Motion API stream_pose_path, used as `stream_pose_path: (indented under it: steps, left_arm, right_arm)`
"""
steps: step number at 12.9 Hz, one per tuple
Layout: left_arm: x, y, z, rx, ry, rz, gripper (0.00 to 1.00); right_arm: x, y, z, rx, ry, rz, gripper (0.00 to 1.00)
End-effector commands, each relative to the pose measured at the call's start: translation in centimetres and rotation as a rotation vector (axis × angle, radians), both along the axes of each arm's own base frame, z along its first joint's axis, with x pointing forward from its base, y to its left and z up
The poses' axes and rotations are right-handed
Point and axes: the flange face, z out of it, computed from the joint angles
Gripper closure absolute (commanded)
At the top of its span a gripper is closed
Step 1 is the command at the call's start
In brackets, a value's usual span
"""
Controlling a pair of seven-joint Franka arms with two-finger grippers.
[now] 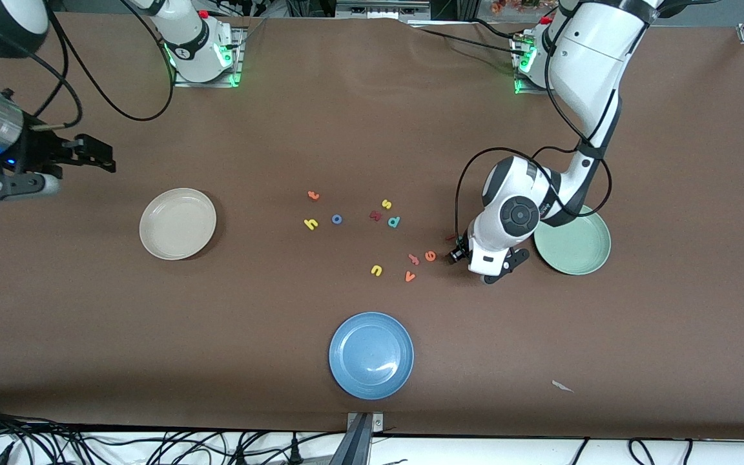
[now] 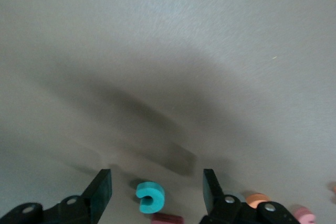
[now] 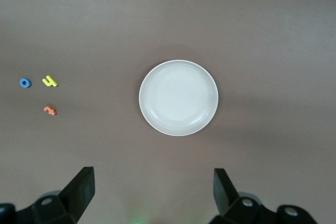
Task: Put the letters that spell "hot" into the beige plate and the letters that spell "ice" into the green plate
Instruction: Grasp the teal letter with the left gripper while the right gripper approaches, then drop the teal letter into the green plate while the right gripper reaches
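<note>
Two arms shared the table, and both were at work. We found the left gripper low over the cloth just beside the green plate, its fingers standing apart with the teal c lying between them on the table, not yet touched by either pad. A dark red piece, probably the i, lay right next to the c toward the wrist, and the orange e sat just outside one finger. We judged the step in hand to be the pick of the c, first of the "ice" set; neither plate held any letter. The next move, as we read it, called for a clean pinch on the c alone without dragging the red bar along, then a short carry to the green plate. The right gripper moved high over the right arm's end of the table, jaws wide and empty, looking down on the beige plate. The yellow h, blue o and orange t lay grouped well away from it, between the two plates.
</note>
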Motion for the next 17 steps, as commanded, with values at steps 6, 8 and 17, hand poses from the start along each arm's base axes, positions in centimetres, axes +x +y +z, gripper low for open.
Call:
stream_pose_path:
  steps: [6,8,17]
  left_arm:
    - [-1.6,-1.4,0.5,-0.011,0.004,0.017,0.42]
    - [-1.7,-1.3,0.1,-0.008,0.01,0.017,0.45]
    - [-1.5,-1.3,0.5,-0.006,0.004,0.002,0.96]
  right_arm:
    - [1.5,7.4,-3.7,-0.005,-0.001,-0.033,0.0]
    - [1.2,9.9,-5.3,0.005,-0.006,-0.001,0.0]
    - [-1.0,18.7,-12.4,0.038,-0.08,-0.069,0.0]
